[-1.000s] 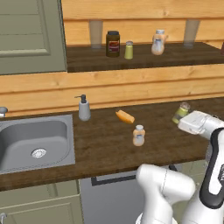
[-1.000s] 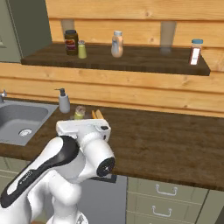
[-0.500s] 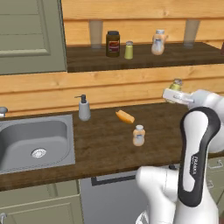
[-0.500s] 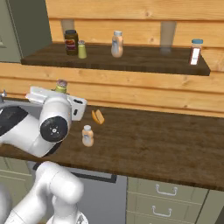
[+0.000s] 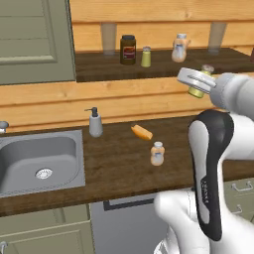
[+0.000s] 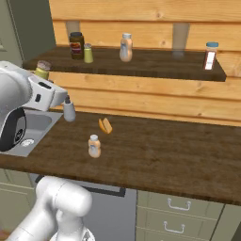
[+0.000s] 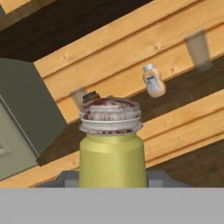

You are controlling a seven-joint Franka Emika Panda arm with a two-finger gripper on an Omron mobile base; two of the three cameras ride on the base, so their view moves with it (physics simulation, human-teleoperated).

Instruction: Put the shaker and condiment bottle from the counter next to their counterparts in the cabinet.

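Observation:
My gripper (image 5: 197, 84) is shut on the shaker (image 5: 202, 79), a yellow-green cylinder with a silver cap, held in the air in front of the cabinet shelf (image 5: 99, 69). The hand view has the shaker (image 7: 112, 151) upright and close. Its twin shaker (image 5: 146, 56) stands on the shelf beside a dark brown jar (image 5: 128, 49). The condiment bottle (image 5: 157, 153) stands upright on the counter, also seen as the condiment bottle (image 6: 94, 146). A matching peach-orange bottle (image 5: 179, 48) stands on the shelf to the right of the twin shaker.
A grey soap dispenser (image 5: 95, 122) and an orange wedge (image 5: 142, 132) sit on the counter behind the bottle. The sink (image 5: 39, 158) lies to the left. A grey-green door (image 5: 30, 39) hangs above it. A blue-capped bottle (image 6: 209, 55) stands at the shelf's right end.
The arm has swung up from counter height, carrying the shaker to the level of the shelf. The bottle on the counter has not moved.

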